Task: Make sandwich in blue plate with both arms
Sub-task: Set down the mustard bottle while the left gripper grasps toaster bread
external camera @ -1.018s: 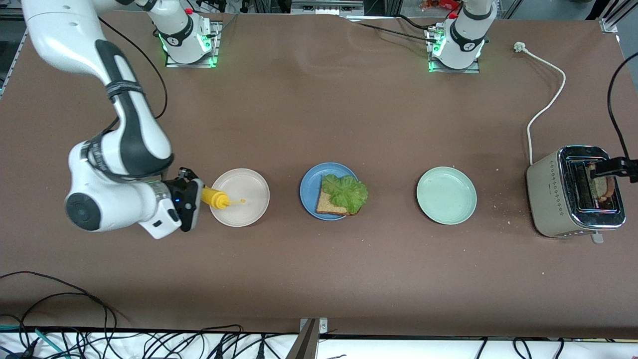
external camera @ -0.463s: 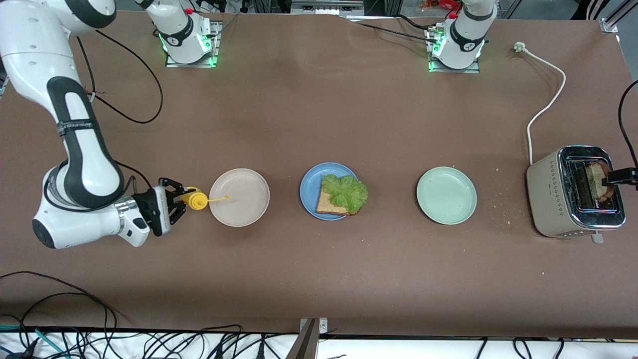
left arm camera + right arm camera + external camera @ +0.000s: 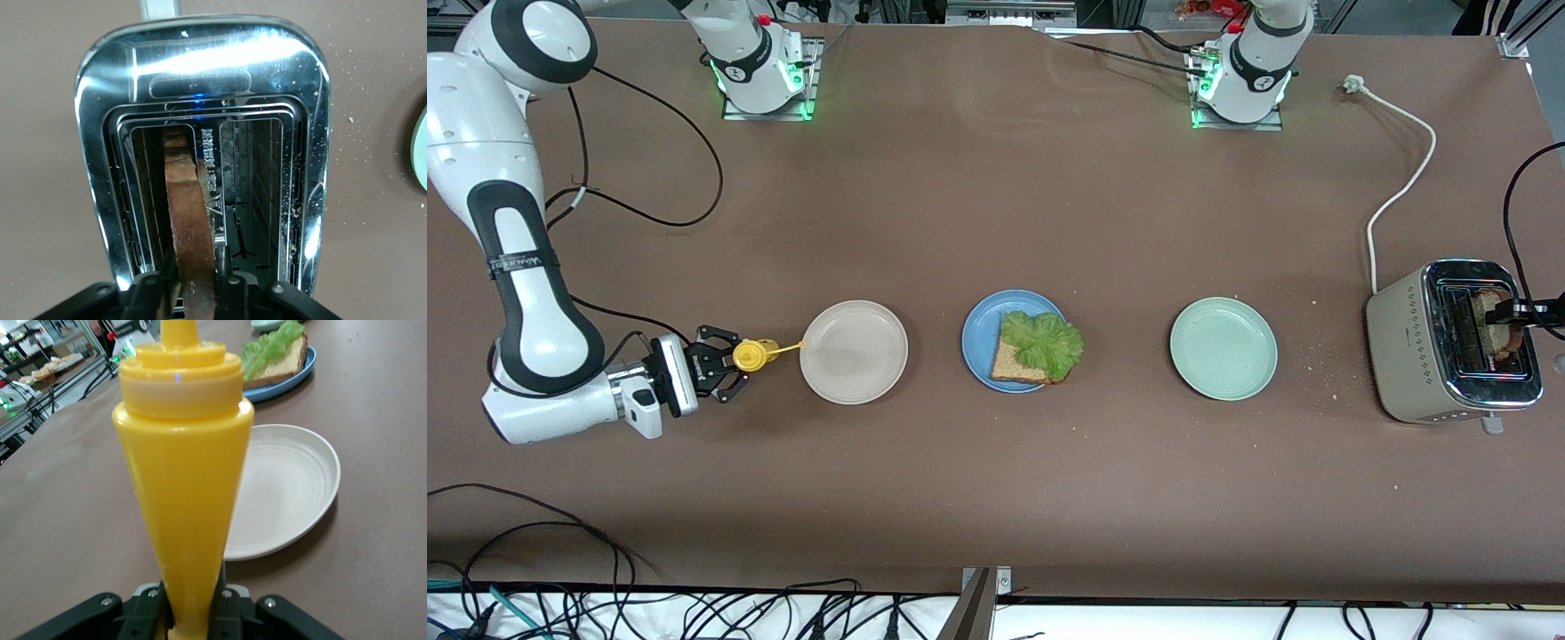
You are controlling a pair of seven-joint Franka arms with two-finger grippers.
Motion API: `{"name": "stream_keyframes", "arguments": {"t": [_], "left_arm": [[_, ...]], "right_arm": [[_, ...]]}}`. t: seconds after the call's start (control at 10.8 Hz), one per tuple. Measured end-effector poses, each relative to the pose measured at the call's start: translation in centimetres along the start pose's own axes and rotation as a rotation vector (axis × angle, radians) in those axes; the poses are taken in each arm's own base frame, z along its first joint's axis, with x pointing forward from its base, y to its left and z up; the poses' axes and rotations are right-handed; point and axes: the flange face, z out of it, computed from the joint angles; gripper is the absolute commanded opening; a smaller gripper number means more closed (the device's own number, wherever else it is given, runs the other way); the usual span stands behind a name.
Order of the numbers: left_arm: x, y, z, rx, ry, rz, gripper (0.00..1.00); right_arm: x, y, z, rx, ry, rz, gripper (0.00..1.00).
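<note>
The blue plate sits mid-table with one brown bread slice on it and a green lettuce leaf on top. A second bread slice stands in a slot of the toaster. My left gripper is closing on that slice's top edge, above the toaster. My right gripper is shut on a yellow squeeze bottle held sideways over the table. Its nozzle points at the beige plate. The right wrist view shows the bottle between the fingers of the right gripper.
A pale green plate lies between the blue plate and the toaster. The toaster's white cord runs toward the left arm's base. Crumbs are scattered around the toaster. Black cables hang along the table's front edge.
The right arm drew the yellow bottle back off the beige plate toward its end of the table. The left gripper began closing on the bread slice in the toaster.
</note>
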Motion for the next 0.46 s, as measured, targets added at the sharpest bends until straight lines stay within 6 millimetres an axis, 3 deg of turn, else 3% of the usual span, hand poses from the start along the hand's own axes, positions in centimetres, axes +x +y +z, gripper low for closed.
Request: {"name": "stream_keyframes", "arguments": {"t": [0.28,0.46], "left_arm": [[-0.3,-0.1,-1.1,0.009,0.004,-0.006,0.0],[-1.1,0.0,-4.4,0.029,0.037,0.001,0.0]], "right_arm": [[-3.0,0.6,1.3,-0.001,0.081,-0.079,0.0],[-4.5,0.8,1.8,-0.003,0.103,-0.114,0.0]]}}
